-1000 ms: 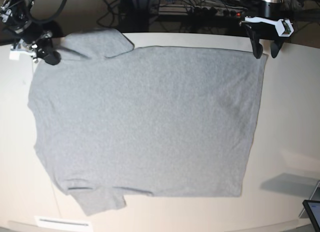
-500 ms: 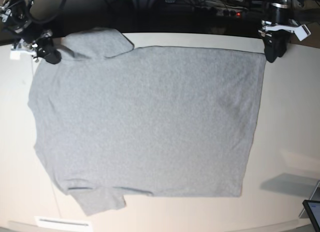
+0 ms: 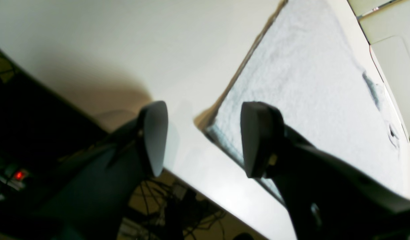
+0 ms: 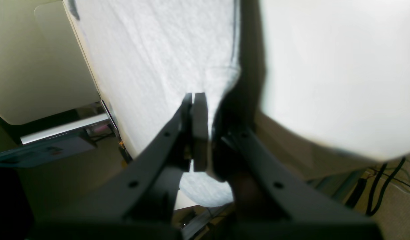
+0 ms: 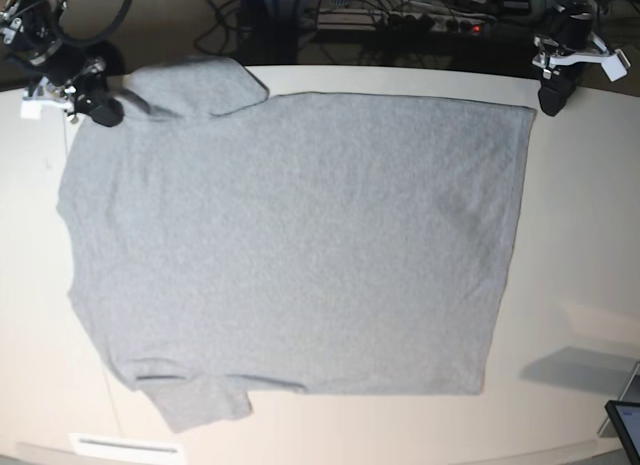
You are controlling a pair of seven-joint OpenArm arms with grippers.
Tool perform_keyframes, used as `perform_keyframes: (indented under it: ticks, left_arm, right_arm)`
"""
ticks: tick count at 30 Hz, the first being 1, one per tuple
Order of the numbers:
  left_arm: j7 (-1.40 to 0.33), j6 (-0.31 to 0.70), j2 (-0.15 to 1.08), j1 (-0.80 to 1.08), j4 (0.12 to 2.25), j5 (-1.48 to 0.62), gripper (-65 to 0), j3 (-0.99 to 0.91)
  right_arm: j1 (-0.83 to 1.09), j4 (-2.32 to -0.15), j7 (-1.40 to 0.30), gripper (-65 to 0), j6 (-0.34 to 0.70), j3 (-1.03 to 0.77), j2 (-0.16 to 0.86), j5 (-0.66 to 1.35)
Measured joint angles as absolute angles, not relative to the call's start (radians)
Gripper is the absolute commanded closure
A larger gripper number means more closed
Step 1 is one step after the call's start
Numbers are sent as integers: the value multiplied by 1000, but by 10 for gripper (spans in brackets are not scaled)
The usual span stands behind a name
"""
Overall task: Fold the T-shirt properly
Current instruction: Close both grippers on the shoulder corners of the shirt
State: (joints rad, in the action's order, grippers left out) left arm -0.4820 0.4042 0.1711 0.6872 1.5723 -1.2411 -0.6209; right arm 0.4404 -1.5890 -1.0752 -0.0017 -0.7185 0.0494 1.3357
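The T-shirt [image 5: 290,245] lay spread flat on the pale worktop [image 5: 590,235], plain grey side up, its hem toward my left fingers and its collar end and sleeves toward my right ones. My left fingers [image 3: 205,138] stood apart with nothing between them, hanging over the far edge of the worktop; the corner of the hem sat just ahead of them and a little to one side, close to the one dark pad [image 3: 254,140] but not pinched by it, while the other pad hovered over bare worktop. In the base view those fingers [image 5: 552,97] sat just beyond that hem corner. My right fingers [image 4: 195,130] were pressed together, pad against pad, with the far sleeve's grey cloth spreading directly ahead of them; from the wrist view I could not tell whether any fabric was caught in the closed tips or whether they merely rested against it. In the base view they [image 5: 97,109] showed dark at the sleeve's edge beside the shoulder. The near sleeve [image 5: 205,400] lay flat, well away from both pairs of fingers.
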Motion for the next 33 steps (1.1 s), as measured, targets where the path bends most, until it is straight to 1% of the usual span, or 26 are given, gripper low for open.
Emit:
perform_keyframes:
  ticks: [5, 10, 15, 20, 28, 33]
  left_arm:
    - [-562, 406, 172, 641, 1572, -1240, -343, -627]
    - [-562, 402, 152, 622, 1538, -1240, -343, -625]
    - [-615, 419, 154, 578, 1505, -1258, -343, -626]
    - [-612, 424, 155, 568, 1486, -1266, -343, -626]
    - [-594, 433, 159, 549, 1490, -1282, -343, -516]
    - [-595, 439, 158, 544, 1490, -1285, -339, -500]
  right_arm:
    - [440, -1589, -1075, -3, -2, -718, 49, 1335]
    - [441, -1589, -1075, -3, -2, -718, 49, 1336]
    - [440, -1589, -1075, -1, -2, -718, 49, 1336]
    - [441, -1589, -1075, -1, -2, -718, 49, 1335]
    - [440, -1589, -1072, -1, -2, -718, 49, 1336]
    - [440, -1589, -1072, -1, -2, -720, 49, 1336]
